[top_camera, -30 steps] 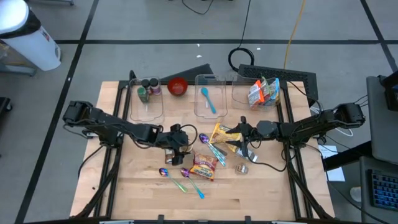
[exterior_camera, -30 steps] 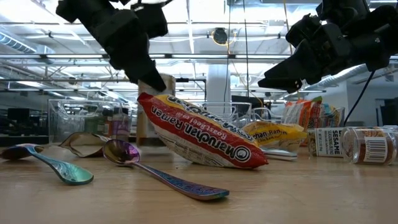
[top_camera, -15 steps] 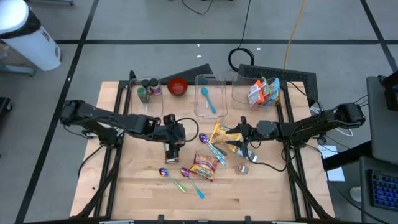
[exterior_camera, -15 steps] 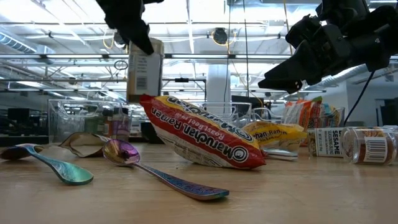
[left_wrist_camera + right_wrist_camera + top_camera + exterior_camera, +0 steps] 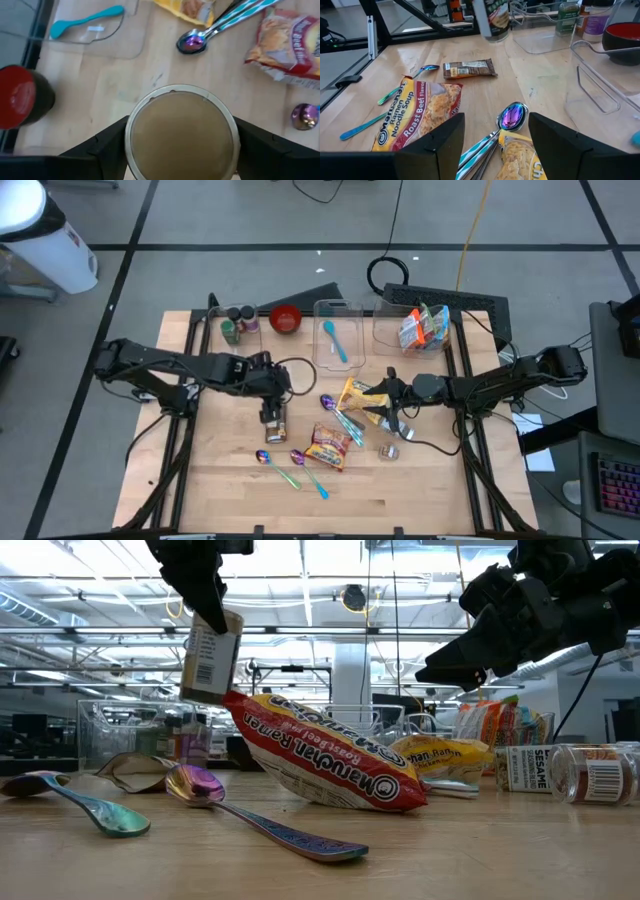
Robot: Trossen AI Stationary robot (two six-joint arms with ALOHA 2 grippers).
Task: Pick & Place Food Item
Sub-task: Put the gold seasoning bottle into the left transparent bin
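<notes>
Now, held item: small cylindrical labelled jar, airborne left of centre, 9 o'clock from ramen packet [image 5: 328, 445].
left gripper [image 5: 270, 408]: clamped across jar's sides.
handling: rigid, smooth, probably slippery (grip mid-body).
right gripper [image 5: 495, 132]: jaws apart, empty.

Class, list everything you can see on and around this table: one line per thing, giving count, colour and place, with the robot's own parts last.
Jar: one, tan lid, lifted, in left hand.
Ramen packs: two, orange and yellow, table centre.
Spoons: several, iridescent, around the packs.
Blue spoon: one, in middle clear bin.
Snack packets: orange, in right bin.
Bowl: one, red, back edge.
Sesame jar: one, lying on its side.
Left hand: shut on jar.
Right hand: open, hovering over packs.
</notes>
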